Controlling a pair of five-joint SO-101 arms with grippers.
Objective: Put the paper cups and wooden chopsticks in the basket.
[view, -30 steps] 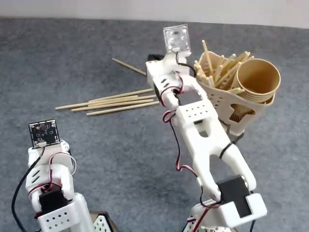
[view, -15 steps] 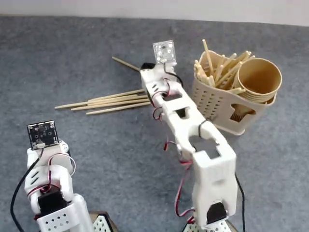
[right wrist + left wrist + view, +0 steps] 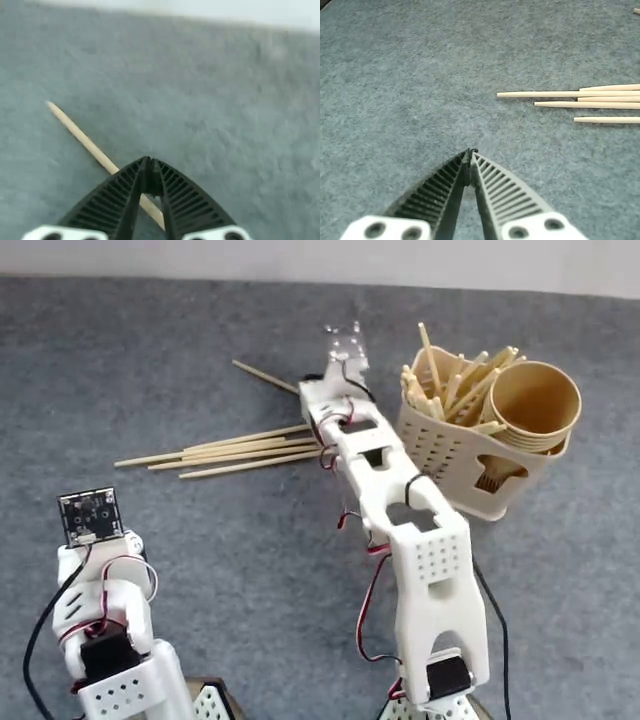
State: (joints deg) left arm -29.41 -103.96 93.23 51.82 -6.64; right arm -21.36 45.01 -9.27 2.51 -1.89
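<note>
high view: a cream perforated plastic basket [image 3: 455,455] stands on the grey carpet [image 3: 150,340] at about 2 o'clock. a stack of tan paper cups [image 3: 535,405] lies tilted in the basket's 3 o'clock side, mouth up towards the camera. a sheaf of pale wooden chopsticks [image 3: 452,380] fills the 9 o'clock side, ends poking above the rim and touching the cups.

on the carpet, a loose bundle of wooden chopsticks [image 3: 230,450] lies at roughly 10 o'clock from centre, running nearly from 9 to 3, well apart from the basket. a single wooden chopstick [image 3: 262,376] lies slantwise at about 11 o'clock, apart from the bundle.

the white right arm [image 3: 385,475] stretches from its base at 5 o'clock up to 12 o'clock, between the bundle and the basket, its wrist by the near end of the single chopstick. in its wrist view, the right gripper [image 3: 148,160] has its black ribbed fingers [image 3: 185,200] closed tip to tip, and the single chopstick [image 3: 80,132] runs under them; actual contact cannot be confirmed.

the white left arm [image 3: 105,610] sits at 7 o'clock, well apart from the bundle. the left gripper [image 3: 470,152] is closed on nothing, its tips meeting over bare carpet, with the bundle's ends [image 3: 570,100] lying further out.
</note>
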